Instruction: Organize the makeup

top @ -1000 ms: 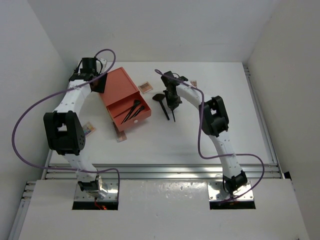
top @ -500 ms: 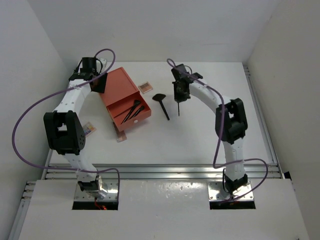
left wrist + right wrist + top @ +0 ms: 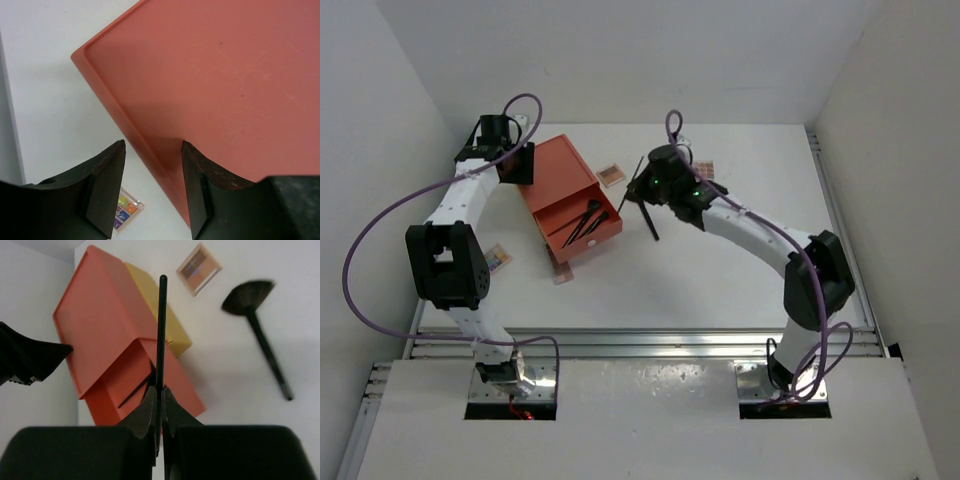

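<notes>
My right gripper is shut on a slim black stick, which points past its fingers towards the orange-and-yellow drawer box. From above, the right gripper hangs just right of the box with the stick slanted. The open drawer holds black brushes. A fan-headed brush lies on the table beside it. My left gripper stands open astride the box's edge, one finger over the lid, one over the table.
A pink-brown palette lies behind the box, and another past the right arm. A multicoloured palette sits at the left and a further one in front of the drawer. Walls close in on both sides.
The right arm has swung left towards the drawer box, carrying the black stick and tilting it. The left gripper has stayed at the box's corner.
</notes>
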Tool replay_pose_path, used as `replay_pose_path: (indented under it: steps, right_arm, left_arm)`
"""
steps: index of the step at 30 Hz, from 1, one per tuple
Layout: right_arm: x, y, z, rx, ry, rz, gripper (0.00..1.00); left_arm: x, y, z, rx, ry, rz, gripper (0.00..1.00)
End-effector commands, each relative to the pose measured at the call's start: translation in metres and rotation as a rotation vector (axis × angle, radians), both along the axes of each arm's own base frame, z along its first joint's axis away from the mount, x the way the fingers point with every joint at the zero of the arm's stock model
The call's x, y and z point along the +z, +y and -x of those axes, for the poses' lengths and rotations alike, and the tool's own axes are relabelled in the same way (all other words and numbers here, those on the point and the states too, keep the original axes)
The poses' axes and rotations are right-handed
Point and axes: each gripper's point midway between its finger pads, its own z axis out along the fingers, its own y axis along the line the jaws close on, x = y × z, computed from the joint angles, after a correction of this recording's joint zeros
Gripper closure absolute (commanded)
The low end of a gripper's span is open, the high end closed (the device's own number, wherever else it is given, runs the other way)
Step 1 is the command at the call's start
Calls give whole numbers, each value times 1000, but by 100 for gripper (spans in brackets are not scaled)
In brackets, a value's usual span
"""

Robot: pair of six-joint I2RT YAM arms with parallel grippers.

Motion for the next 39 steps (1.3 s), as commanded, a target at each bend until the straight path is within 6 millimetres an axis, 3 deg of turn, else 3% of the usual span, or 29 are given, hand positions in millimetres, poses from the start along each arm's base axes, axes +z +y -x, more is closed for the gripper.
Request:
replay_pose_path:
  steps: [1,2,3,6,8,9,12,17,20,21,22,24,25,27,28,30,33,34,37,39]
  right_arm:
    - [32,54,2,-114,-78,-289,99]
    - [38,61,4,-115,-71,-285,99]
    - [39,83,6,-103,-75,-293,99]
    - [15,98,6,-152,-24,-279,99]
    - [13,114,9,-167,14,-338,99]
    - [-1,118,15,-167,52,-315,99]
    - [-21,124,25,-178,105,-275,99]
    - [-31,123,27,-182,86,-194,99]
    - [-45,134,27,-151,120,-178,85]
    - [-47,140,31,-113,137,-184,76]
    - [-43,145,30,-97,132,-199,59]
    - [-47,154,31,-44,138,-182,50]
    - [-27,163,31,-7,119,-202,47]
    - [-14,166,31,76,52,-135,44]
    - [7,169,30,122,-17,-106,42]
    - [25,166,30,156,-73,-72,42]
    - [66,148,30,255,-216,48,41]
    - [70,143,29,315,-269,135,38]
    - [58,110,24,404,-218,268,35]
    - [16,63,12,398,-52,365,34]
  left_arm:
    - [2,-7,-4,17,-31,81,46]
    - [-1,-10,-4,18,-32,99,46]
    - [-1,-10,-2,24,-31,106,46]
    - [-3,-12,-3,18,-38,112,46]
    - [3,-12,-5,17,-57,111,46]
    - [-1,-12,-3,17,-48,112,46]
    - [-1,-14,-3,11,-48,118,46]
    - [1,-15,-2,3,-55,124,46]
    - [5,-15,-2,3,-64,124,46]
    - [3,-15,-2,3,-64,124,46]
    - [2,-15,-2,3,-64,124,46]
    - [7,-15,-1,2,-73,123,46]
    - [7,-15,-1,-4,-73,116,46]
    - [7,-13,-1,3,-73,110,46]
    - [7,-13,-1,3,-73,110,46]
    - [7,-13,-1,-4,-73,103,46]
    - [7,-13,-1,-4,-73,103,46]
    - [7,-13,-1,-4,-73,103,46]
    - [7,-11,-1,3,-73,97,46]
    - [7,-11,-1,3,-73,97,46]
